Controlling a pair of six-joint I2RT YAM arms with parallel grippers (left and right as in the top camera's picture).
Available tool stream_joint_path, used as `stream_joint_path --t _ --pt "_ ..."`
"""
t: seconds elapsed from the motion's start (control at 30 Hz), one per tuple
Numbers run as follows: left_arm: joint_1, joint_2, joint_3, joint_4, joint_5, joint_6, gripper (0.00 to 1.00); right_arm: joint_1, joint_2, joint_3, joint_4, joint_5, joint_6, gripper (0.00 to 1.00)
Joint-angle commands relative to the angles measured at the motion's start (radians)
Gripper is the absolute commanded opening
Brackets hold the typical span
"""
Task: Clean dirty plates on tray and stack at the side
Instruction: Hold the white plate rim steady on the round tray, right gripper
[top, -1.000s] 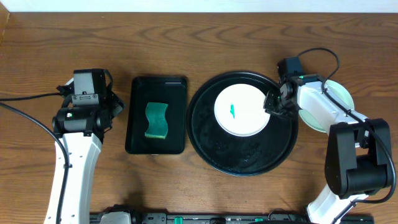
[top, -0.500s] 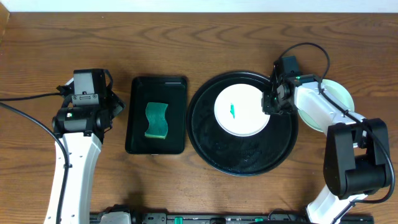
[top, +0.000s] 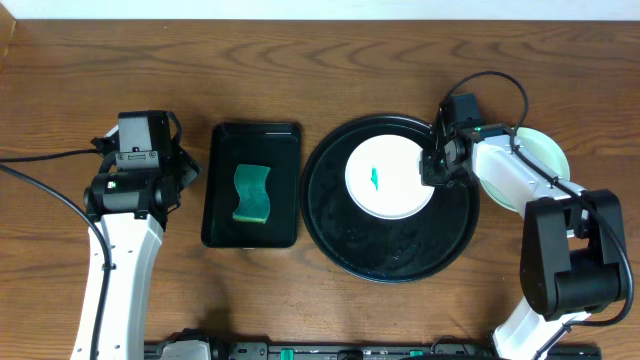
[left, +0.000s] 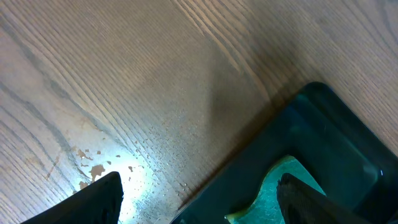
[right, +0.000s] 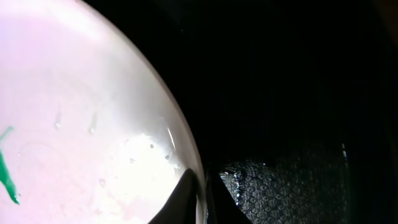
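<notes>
Brown wood-grain table (top: 300, 60) fills the overhead view, w/ a pale strip (top: 300, 8) along its far edge, poss. a wall. Left wrist view: bright glare (left: 121, 171) on the grain, small brown flecks around it.

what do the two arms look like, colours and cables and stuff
Both arms have white links with black joint housings. The left arm carries a boxy black wrist block and trails a black cable. The right arm has a black cord looping over its wrist. Each shows a small green light.
</notes>
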Motion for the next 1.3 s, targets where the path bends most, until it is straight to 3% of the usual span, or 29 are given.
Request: stream_joint_path --t 0.0,0.17,0.47,0.6,0.77,1.27 --pt "0.008 -0.004 -0.002 -0.003 -0.02 -0.002 0.8 0.008 -0.015 -0.007 0.001 0.009 -0.003 0.06" --pt "0.008 -0.004 -0.002 -0.003 -0.02 -0.001 0.8 0.008 -0.015 -0.007 -0.001 0.008 -0.003 0.13" --pt "0.008 -0.004 -0.002 -0.003 -0.02 -0.002 0.8 0.008 -0.015 -0.007 0.001 -0.002 -0.101 0.15" --pt "0.008 -0.004 -0.002 -0.003 -0.02 -0.002 0.8 0.008 -0.015 -0.006 0.007 -0.034 -0.111 0.13" --pt "0.008 -0.004 -0.002 -0.003 -0.02 -0.001 0.8 0.008 -0.015 -0.007 0.004 -0.085 -0.142 0.02" --pt "0.008 -0.004 -0.002 -0.003 -0.02 -0.002 0.8 0.008 -0.032 -0.006 -0.012 -0.085 -0.158 0.01"
